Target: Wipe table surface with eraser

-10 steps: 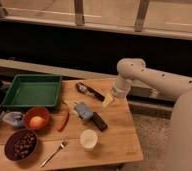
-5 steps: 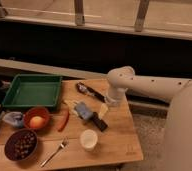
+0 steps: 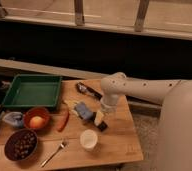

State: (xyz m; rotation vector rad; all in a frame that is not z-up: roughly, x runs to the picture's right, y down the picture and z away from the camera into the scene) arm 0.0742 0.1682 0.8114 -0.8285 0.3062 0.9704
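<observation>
One arm (image 3: 144, 90) in shot, reaching in from the right over the table (image 3: 119, 145), with the pincer (image 3: 99, 118) pointed down near the middle of the wood. Honestly can't tell if the pincer is apart, together or clamped on anything; its tip is just a pale blob from here. The eraser (image 3: 102, 126) is the little black block lying flat on the table right at that tip, on its near side. They look like they meet, but I can't say for sure.

Just left of the pincer sits a blue-grey block (image 3: 82, 110). A white cup (image 3: 89, 140) stands nearer the front edge, close to the eraser but not touching it. Behind the wrist lies a dark long-handled tool (image 3: 88, 90).

Left side has a green tray (image 3: 31, 77) at the back, then an orange bowl (image 3: 44, 112) with something round in it and a red pepper (image 3: 64, 121) beside that. A dark bowl (image 3: 7, 144) of brownish bits and a fork (image 3: 54, 152) are up front.
</observation>
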